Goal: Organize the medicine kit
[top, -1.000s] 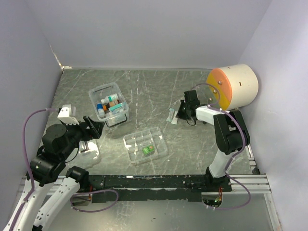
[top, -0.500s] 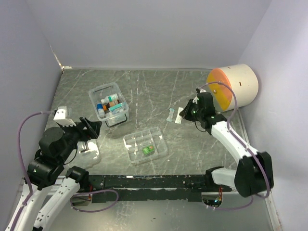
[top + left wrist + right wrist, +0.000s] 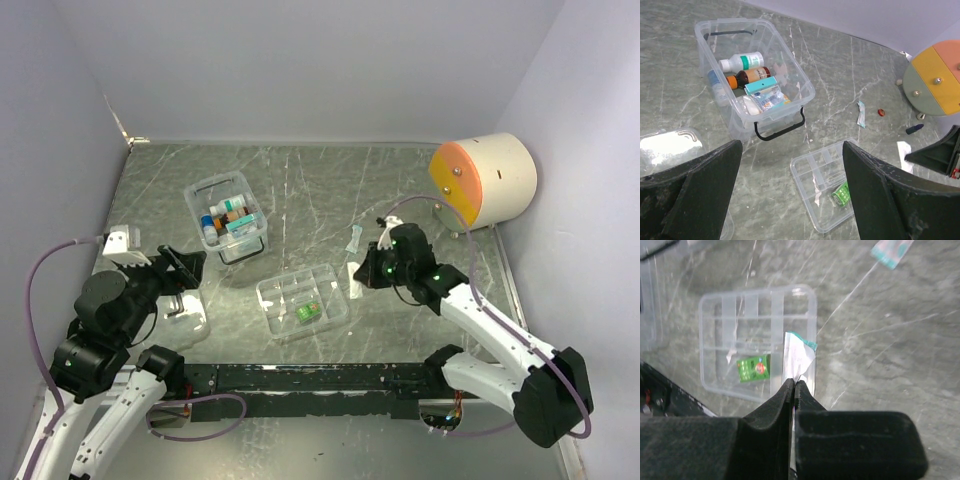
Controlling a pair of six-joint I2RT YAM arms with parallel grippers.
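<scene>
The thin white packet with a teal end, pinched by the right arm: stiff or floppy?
Probably light and floppy: the thin white packet with a teal end looks flat and creased beyond the right fingers. It might slip from so narrow a pinch.

Cream-and-orange cylinder point(image 3: 485, 180) on grey table point(image 3: 320, 185)

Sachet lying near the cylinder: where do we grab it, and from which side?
Mid-length, from straight above, jaws set across the narrow width. The sachet lies flat as a thin strip, so probably only its long edges give a pinch anything to catch.
</scene>
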